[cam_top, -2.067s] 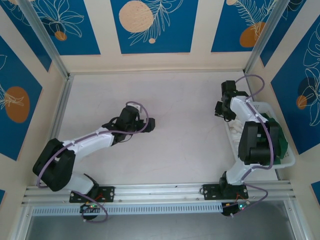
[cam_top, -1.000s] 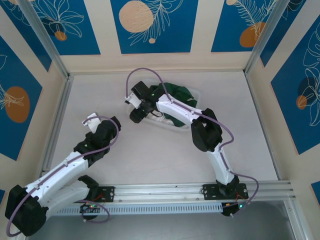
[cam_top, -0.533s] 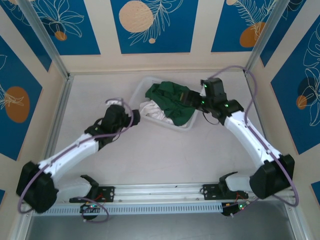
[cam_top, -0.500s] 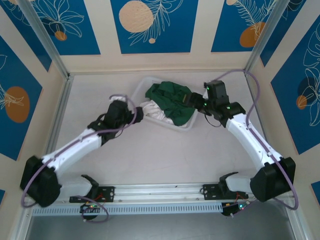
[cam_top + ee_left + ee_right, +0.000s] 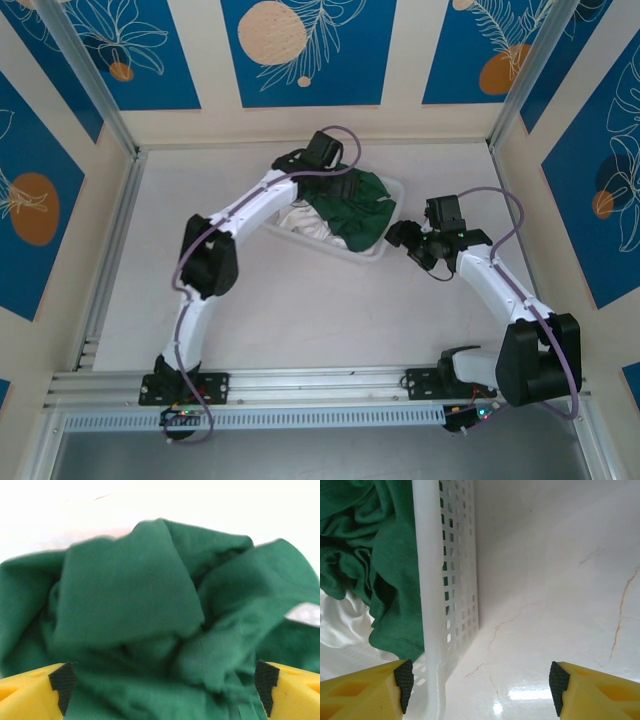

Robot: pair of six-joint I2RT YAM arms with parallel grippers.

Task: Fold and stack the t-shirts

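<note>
Okay, left gripper (image 5: pixel 162 680) gapes wide just above the crumpled green t-shirt (image 5: pixel 360 205), heaped over the white t-shirt (image 5: pixel 298 222) in the basket (image 5: pixel 427 580); right gripper (image 5: pixel 480 680) spread, empty, at the basket's end wall.

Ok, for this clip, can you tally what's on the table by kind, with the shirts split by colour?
Green t-shirt: 1
White t-shirt: 1
White lattice basket: 1
Total: 3
</note>
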